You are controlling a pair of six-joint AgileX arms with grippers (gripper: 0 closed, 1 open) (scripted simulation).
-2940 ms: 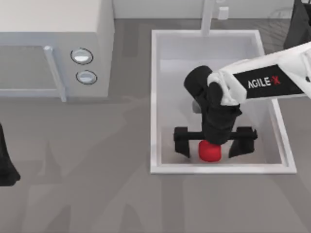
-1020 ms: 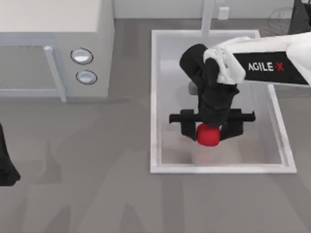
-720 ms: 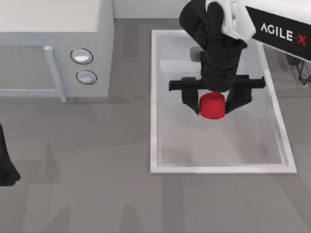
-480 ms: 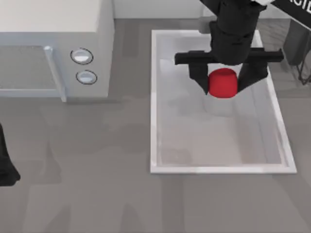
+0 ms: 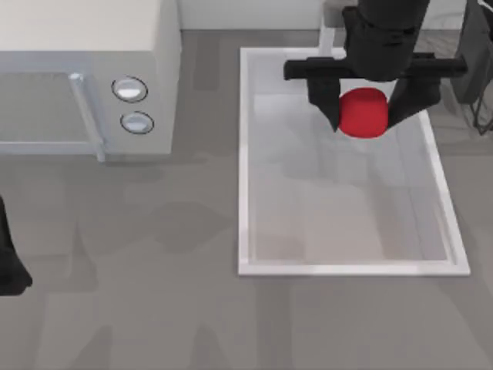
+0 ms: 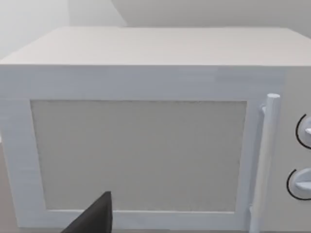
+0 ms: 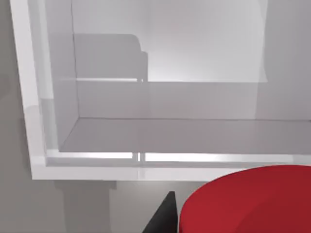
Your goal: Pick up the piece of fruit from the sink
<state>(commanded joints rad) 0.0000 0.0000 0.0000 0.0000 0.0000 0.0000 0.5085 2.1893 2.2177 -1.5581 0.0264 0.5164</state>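
My right gripper (image 5: 363,108) has its two black fingers clamped on the red piece of fruit (image 5: 363,112), holding it in the air above the far end of the white sink (image 5: 243,154), near the faucet post (image 5: 327,29). My left arm sits parked at the table's left edge, facing the white microwave (image 6: 146,145).

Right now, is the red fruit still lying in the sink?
No. The piece of fruit is lifted, clamped in the right gripper above the sink.
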